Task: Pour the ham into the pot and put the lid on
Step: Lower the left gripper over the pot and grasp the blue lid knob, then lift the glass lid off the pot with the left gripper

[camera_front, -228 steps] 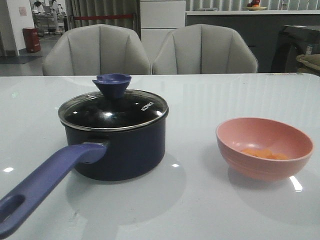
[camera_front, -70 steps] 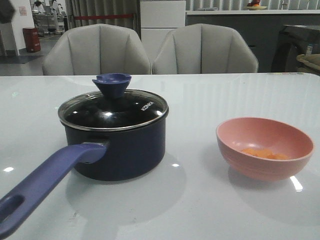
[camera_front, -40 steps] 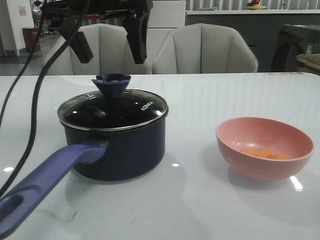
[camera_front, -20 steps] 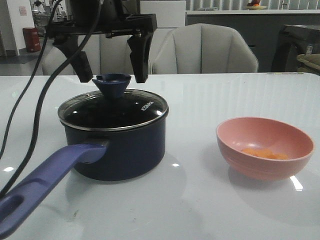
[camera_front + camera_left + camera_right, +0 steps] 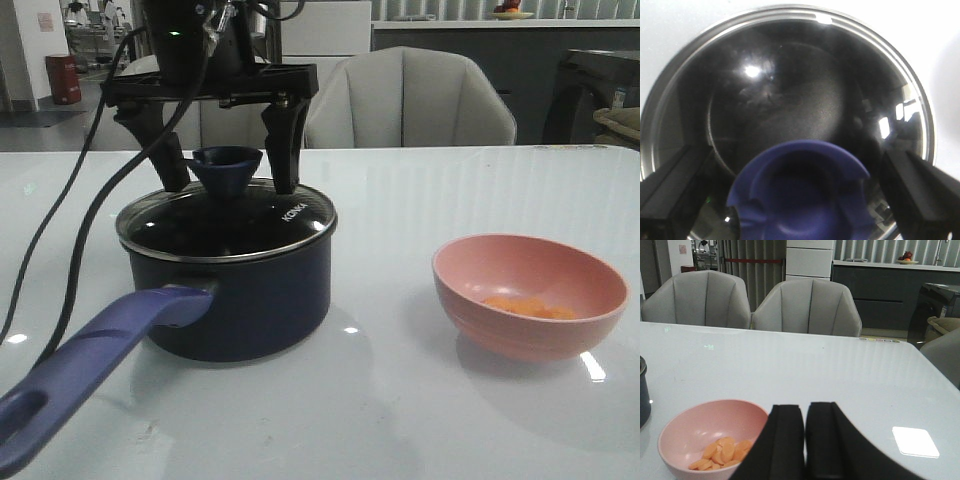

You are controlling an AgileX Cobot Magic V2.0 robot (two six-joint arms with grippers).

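Lid [image 5: 226, 213] on pot [image 5: 232, 290], knob between spread left fingers [image 5: 283, 152] — nothing gripped | step: uncovering | next: close on knob, lift | right gripper [image 5: 805, 440] pressed together, empty, ham [image 5: 722, 452] just beyond

Bright, cool indoor light is falling from overhead, throwing soft shadows under the pot [image 5: 232, 290] and pink bowl [image 5: 530, 296] on the glossy bench [image 5: 420, 400], where small glare spots are glinting. Highlights are flaring across the lid [image 5: 790, 100]. The left wrist view is looking soft and blurred at its edges.
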